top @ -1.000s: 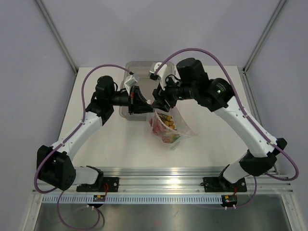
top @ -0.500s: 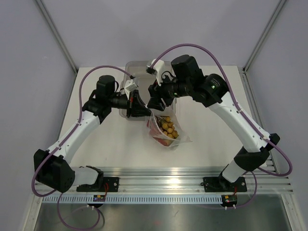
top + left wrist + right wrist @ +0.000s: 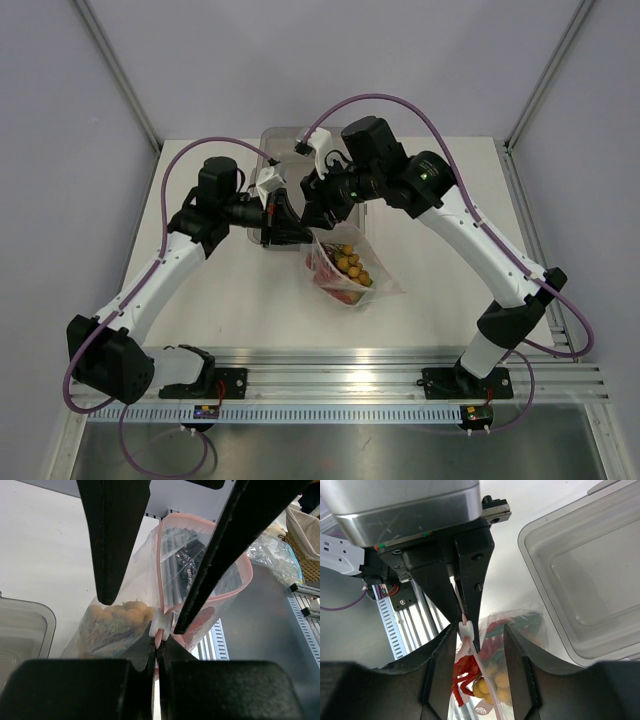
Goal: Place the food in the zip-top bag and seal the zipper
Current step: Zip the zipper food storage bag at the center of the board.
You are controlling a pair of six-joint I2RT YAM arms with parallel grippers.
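The zip-top bag (image 3: 350, 275) hangs between both grippers just above the table, with the food inside. In the right wrist view I see the red lobster (image 3: 466, 672), the yellow-tan balls (image 3: 492, 687) and green pieces (image 3: 530, 622). My left gripper (image 3: 159, 642) is shut on the pink-red zipper (image 3: 161, 565) at the bag's corner, just behind the white slider (image 3: 163, 622). My right gripper (image 3: 480, 628) is open, its fingers straddling the slider (image 3: 465, 629) and strip. Ahead of the slider the bag's mouth gapes open. From above, the left gripper (image 3: 291, 228) and right gripper (image 3: 318, 212) nearly touch.
The rigid clear grey tray (image 3: 290, 142) lies on the table behind the grippers, and shows in the right wrist view (image 3: 600, 585). The aluminium rail (image 3: 340, 365) runs along the near edge. Frame posts stand at the back corners.
My right gripper has moved left along the bag's mouth, up to the left gripper. The bag has swung slightly and the yellow balls now show on top.
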